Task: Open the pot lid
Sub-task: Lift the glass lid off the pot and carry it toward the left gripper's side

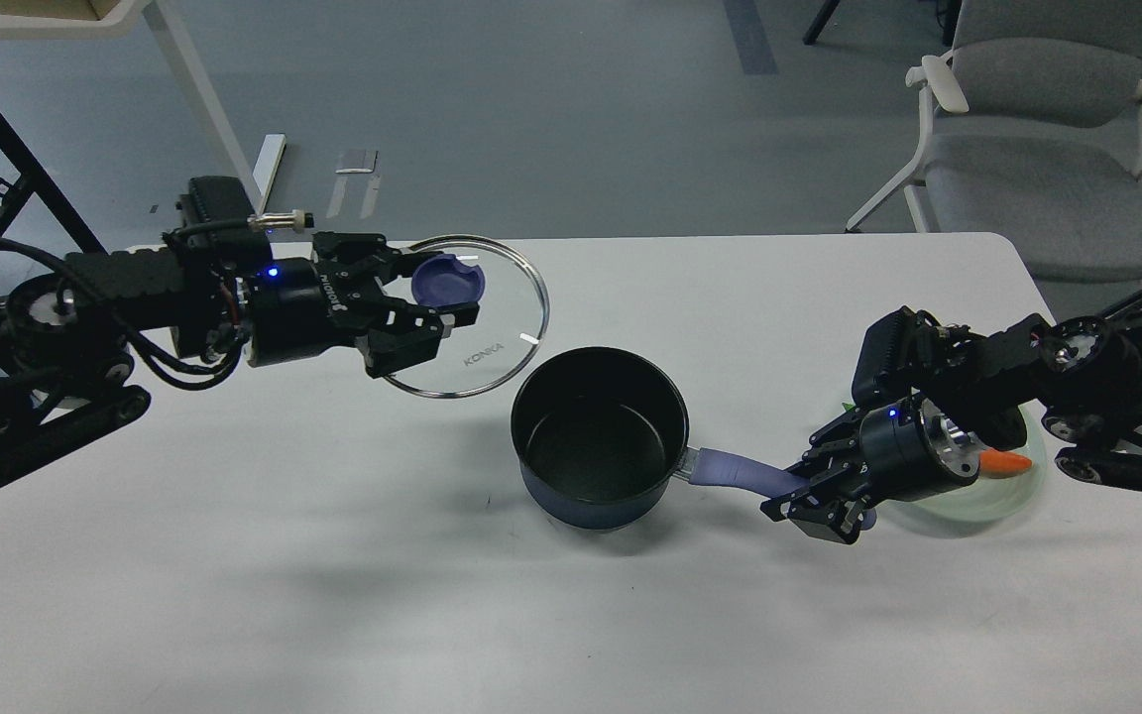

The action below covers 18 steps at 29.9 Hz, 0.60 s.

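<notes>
A dark blue pot [599,436] stands open in the middle of the white table, its inside black and bare. Its purple handle [738,471] points right. My right gripper [814,498] is shut on the end of that handle. My left gripper [419,302] is shut on the purple knob [446,282] of the glass lid [492,337]. It holds the lid in the air, up and to the left of the pot, clear of the rim.
A pale green plate [997,491] with an orange carrot [1005,462] lies under my right arm at the table's right side. A grey chair [1037,129] stands beyond the table's far right corner. A white desk leg [224,139] and a black frame stand at the far left.
</notes>
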### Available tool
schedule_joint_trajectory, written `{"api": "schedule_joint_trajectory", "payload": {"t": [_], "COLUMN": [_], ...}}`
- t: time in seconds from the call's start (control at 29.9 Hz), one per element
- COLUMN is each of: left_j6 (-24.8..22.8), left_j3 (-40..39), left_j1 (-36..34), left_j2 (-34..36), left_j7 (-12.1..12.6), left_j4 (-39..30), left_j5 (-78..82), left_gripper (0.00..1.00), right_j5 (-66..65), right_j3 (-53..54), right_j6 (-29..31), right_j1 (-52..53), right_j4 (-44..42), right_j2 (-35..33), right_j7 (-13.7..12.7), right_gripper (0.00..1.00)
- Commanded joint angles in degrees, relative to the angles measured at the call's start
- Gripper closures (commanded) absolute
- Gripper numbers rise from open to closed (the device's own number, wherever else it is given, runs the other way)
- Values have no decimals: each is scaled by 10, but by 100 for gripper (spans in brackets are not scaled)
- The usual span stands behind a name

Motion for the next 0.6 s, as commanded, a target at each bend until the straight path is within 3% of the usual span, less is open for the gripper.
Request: {"api": "schedule_joint_trajectory", "payload": {"t": [0.0, 0.23, 0.33, 0.57], "left_j6": [59, 129, 159, 180], "left_j3": [0, 0, 3, 35], "left_j1": [67, 172, 187, 194], "left_j2": [54, 80, 77, 44], "left_j7": [0, 0, 0, 0], "left_j4": [1, 36, 56, 109], "left_j5": [-2, -9, -4, 3], "left_gripper": [60, 60, 59, 59], "right_j5": [0, 0, 1, 8], "right_j3": [-1, 0, 0, -1], "right_j6": [0, 0, 0, 0], "right_j1": [0, 0, 0, 0], "right_j4": [0, 0, 0, 1], "right_j2": [-1, 1, 1, -1], "right_j7": [0, 0, 0, 0], "right_gripper": [70, 70, 70, 70]}}
